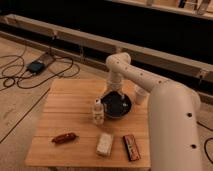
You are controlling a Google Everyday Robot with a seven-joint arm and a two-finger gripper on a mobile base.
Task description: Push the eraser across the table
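Note:
The eraser point(131, 147) is a small flat dark block with reddish-brown edges, lying near the front right edge of the light wooden table point(65, 112). A pale beige sponge-like block point(104, 144) lies just left of it. The white arm reaches in from the right over the table's back half. My gripper point(113, 93) hangs at the end of the arm above the dark bowl point(118, 105), well behind the eraser and apart from it.
A small white bottle point(98, 111) stands at the bowl's left rim. A white cup point(140, 94) stands behind the bowl on the right. A reddish-brown sausage-shaped thing point(64, 138) lies front left. Cables and a box point(36, 66) lie on the floor at left.

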